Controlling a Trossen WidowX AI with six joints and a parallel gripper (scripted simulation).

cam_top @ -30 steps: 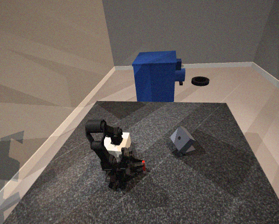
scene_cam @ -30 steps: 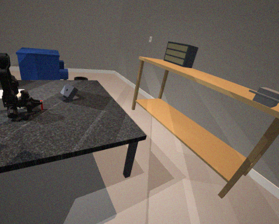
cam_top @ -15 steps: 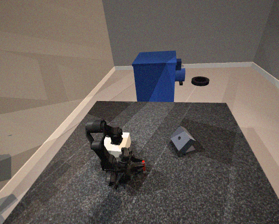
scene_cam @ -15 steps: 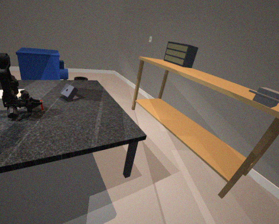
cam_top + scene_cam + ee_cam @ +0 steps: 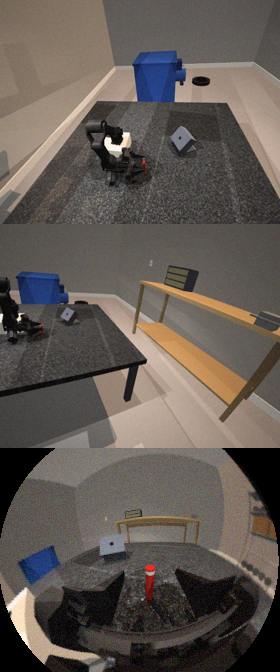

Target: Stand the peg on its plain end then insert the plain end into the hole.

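Note:
The red peg (image 5: 144, 165) (image 5: 41, 327) (image 5: 150, 585) stands upright on the dark table (image 5: 210, 183) (image 5: 78, 349), with its white band near the top end. My gripper (image 5: 141, 168) (image 5: 36, 329) (image 5: 150, 573) is low over the table and open. Its two fingers stand wide on either side of the peg and do not touch it. The grey sloped panel (image 5: 182, 141) (image 5: 68, 315) (image 5: 113, 545) with one hole in its face sits further back and to the right of the peg.
A blue bin (image 5: 155, 76) (image 5: 39, 288) and a black ring (image 5: 201, 80) are on the floor behind the table. A wooden shelf (image 5: 210, 302) with a drawer box (image 5: 181, 278) stands to the side, away from the table.

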